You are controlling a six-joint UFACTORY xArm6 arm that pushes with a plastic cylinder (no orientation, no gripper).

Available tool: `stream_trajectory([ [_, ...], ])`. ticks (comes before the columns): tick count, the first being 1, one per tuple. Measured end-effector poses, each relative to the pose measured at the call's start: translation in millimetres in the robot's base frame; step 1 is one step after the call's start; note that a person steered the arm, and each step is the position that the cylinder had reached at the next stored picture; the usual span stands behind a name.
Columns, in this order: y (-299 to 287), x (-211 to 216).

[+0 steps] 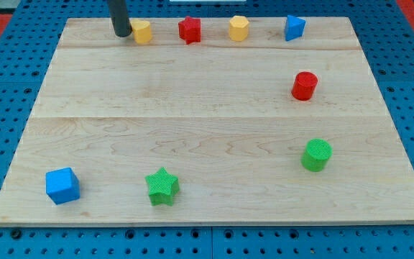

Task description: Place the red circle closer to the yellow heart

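Red circle stands upright at the counter's right, round, so no long axis or heading; no writing seen. Yellow heart sits far off at top left, my tip touching its left side. End effector is a bare rod w/ no jaws, holding nothing. Green cylinder lies below the red circle.

Top row: red star block, yellow hexagonal block, blue triangular block. Bottom (near wooden board's edge): blue cube, green star block, green cylinder.
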State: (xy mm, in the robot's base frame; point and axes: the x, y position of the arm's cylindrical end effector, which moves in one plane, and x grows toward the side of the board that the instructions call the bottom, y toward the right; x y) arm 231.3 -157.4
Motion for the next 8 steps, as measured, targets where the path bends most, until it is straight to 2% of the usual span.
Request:
stream_trajectory([
  [2,15.9,1.6],
  [4,16.4,41.5],
  [5,53.9,70.0],
  [7,200.1,123.9],
  [8,241.4,96.0],
])
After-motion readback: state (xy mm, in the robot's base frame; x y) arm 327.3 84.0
